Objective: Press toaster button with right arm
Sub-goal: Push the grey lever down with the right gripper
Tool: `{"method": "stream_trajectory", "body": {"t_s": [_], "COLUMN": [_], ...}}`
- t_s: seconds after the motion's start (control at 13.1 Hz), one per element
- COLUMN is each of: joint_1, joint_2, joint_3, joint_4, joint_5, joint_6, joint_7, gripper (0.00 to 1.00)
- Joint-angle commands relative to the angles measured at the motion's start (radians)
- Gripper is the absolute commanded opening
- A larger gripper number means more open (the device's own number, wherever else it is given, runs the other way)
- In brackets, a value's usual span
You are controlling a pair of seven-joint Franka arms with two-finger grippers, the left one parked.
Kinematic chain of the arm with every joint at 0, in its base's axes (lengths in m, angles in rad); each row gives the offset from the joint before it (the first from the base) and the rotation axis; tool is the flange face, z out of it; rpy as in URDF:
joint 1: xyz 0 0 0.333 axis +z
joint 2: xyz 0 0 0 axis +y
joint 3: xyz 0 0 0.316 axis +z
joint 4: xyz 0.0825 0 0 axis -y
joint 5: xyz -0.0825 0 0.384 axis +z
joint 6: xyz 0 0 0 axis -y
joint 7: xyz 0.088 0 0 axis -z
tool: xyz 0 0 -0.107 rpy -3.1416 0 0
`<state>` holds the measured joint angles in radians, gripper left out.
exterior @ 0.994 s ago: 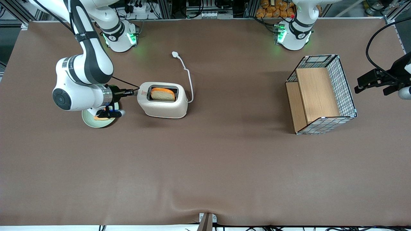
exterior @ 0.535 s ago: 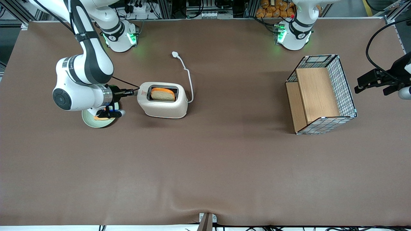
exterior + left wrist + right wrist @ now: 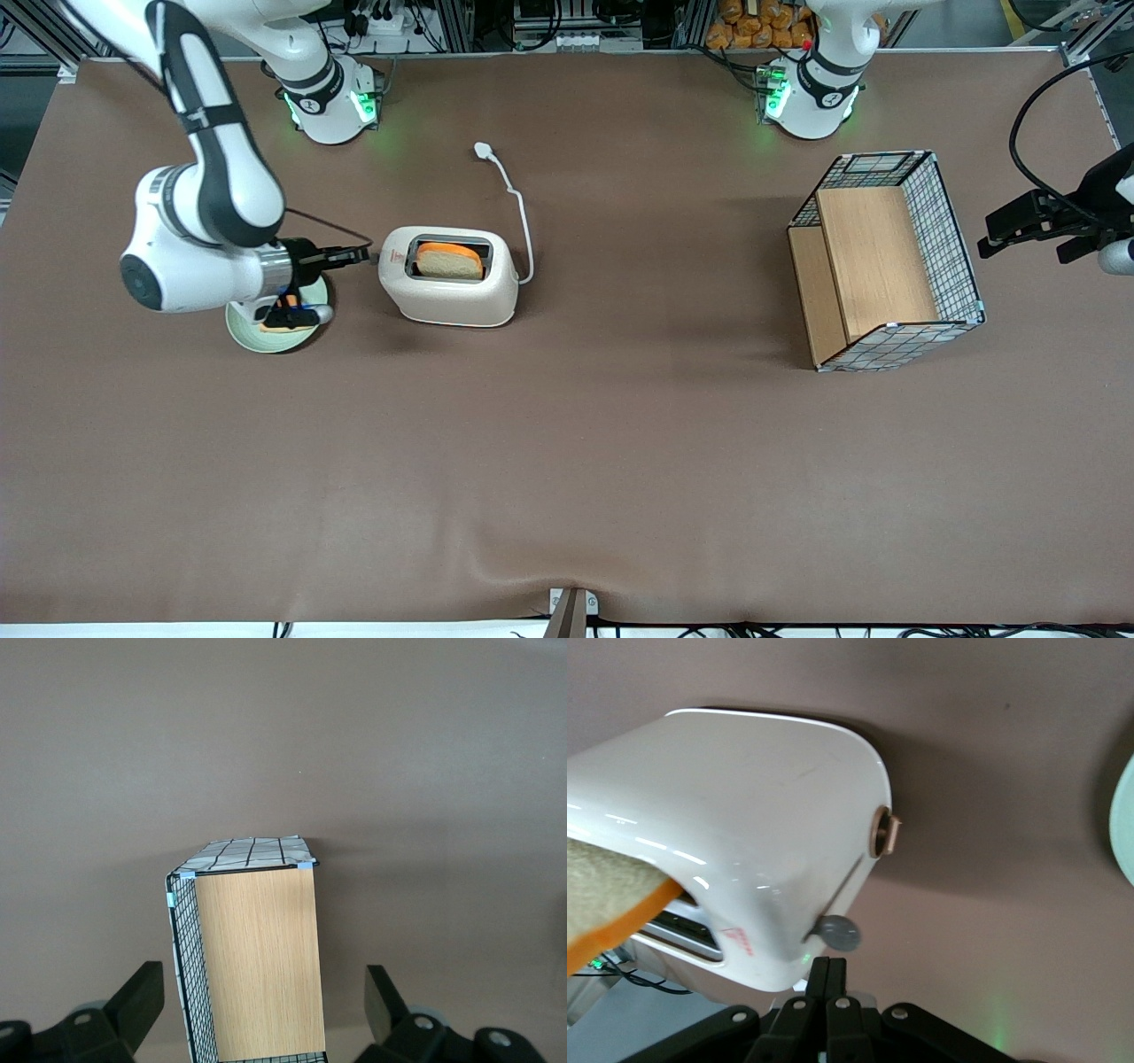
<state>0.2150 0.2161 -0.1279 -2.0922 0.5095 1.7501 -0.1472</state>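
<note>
The cream-white toaster (image 3: 452,288) stands on the brown table with a bread slice (image 3: 449,261) in its slot. The right arm (image 3: 208,204) holds its slim black gripper (image 3: 363,257) slanting down, pointing at the toaster's narrow end face, with a small gap between them. In the right wrist view the toaster button (image 3: 838,933), a small grey lever knob, juts from that end face just ahead of the gripper (image 3: 828,964). The fingers are pressed together and hold nothing. A brown round dial (image 3: 883,833) sits on the same face of the toaster (image 3: 762,815).
A pale green plate (image 3: 257,338) with an orange item lies under the arm's wrist. The toaster's white cord ends in a plug (image 3: 483,150) farther from the front camera. A wire basket with wooden shelves (image 3: 886,261) stands toward the parked arm's end.
The right arm has tilted its gripper a little, but the gripper tip has stayed just short of the end face. The toaster has not moved.
</note>
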Motion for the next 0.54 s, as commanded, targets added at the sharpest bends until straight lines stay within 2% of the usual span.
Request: {"method": "stream_trajectory", "body": {"t_s": [0.0, 0.46], "joint_1": [-0.006, 0.0], "joint_2": [-0.003, 0.005], "joint_3": [0.01, 0.01], "joint_4": [-0.012, -0.02], "joint_5": [0.035, 0.038], "joint_6": [0.0, 0.002], "joint_7": [-0.022, -0.02], "gripper": [0.0, 0.0]}}
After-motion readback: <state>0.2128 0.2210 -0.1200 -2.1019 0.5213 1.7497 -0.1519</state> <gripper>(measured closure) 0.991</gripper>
